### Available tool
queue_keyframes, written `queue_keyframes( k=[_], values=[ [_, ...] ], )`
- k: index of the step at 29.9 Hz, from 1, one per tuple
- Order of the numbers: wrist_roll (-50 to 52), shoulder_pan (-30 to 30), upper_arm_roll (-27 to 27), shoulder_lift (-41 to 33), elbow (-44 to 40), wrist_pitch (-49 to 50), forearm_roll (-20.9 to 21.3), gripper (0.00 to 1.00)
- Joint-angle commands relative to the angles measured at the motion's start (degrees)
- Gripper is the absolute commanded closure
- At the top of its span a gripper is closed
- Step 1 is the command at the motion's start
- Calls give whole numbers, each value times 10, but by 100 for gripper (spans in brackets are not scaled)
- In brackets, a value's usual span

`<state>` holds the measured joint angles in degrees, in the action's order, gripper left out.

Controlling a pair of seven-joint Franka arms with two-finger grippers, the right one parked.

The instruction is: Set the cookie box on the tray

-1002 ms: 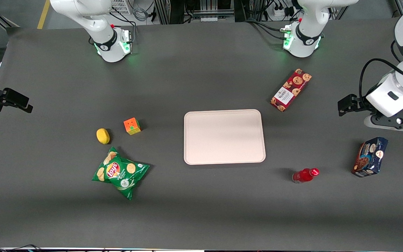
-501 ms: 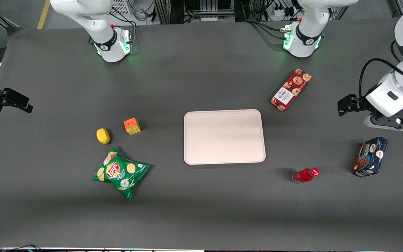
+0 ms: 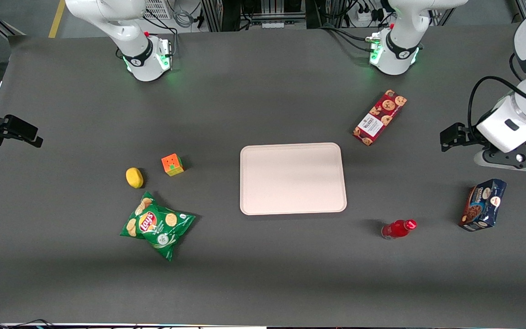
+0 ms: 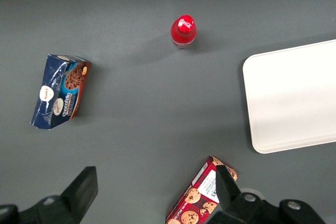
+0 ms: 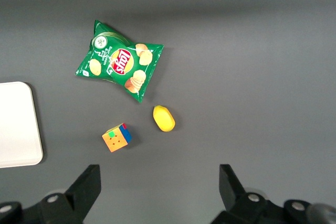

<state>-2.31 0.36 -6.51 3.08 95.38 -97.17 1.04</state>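
The cookie box [image 3: 483, 204], a navy carton with a brown cookie picture, rests on the dark table toward the working arm's end; the left wrist view shows the cookie box [image 4: 60, 92] too. The pale cream tray [image 3: 292, 178] lies bare at mid-table, and one end of the tray [image 4: 294, 98] shows in the left wrist view. My left gripper [image 3: 512, 157] hangs above the table, a little farther from the front camera than the cookie box and apart from it. The gripper [image 4: 156, 182] is open and empty, with part of the red cookie box showing below between its fingers.
A long red cookie box [image 3: 380, 117] lies between the tray and the working arm's base. A red bottle [image 3: 397, 228] stands between tray and cookie box, nearer the front camera. A chips bag [image 3: 155, 225], a lemon [image 3: 134, 177] and a colour cube [image 3: 172, 164] sit toward the parked arm's end.
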Motion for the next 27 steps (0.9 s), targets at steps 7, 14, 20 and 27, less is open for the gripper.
queue_keyframes(
  k=[7, 14, 20, 27],
  values=[
    [-2, -5, 4, -7, -1, 12, -4, 0],
    [-2, -4, 5, -7, -3, 18, -4, 0],
    [-20, 2, 11, -7, -3, 19, 2, 0],
    [-122, 5, 58, -6, -3, 32, 0, 0]
  ],
)
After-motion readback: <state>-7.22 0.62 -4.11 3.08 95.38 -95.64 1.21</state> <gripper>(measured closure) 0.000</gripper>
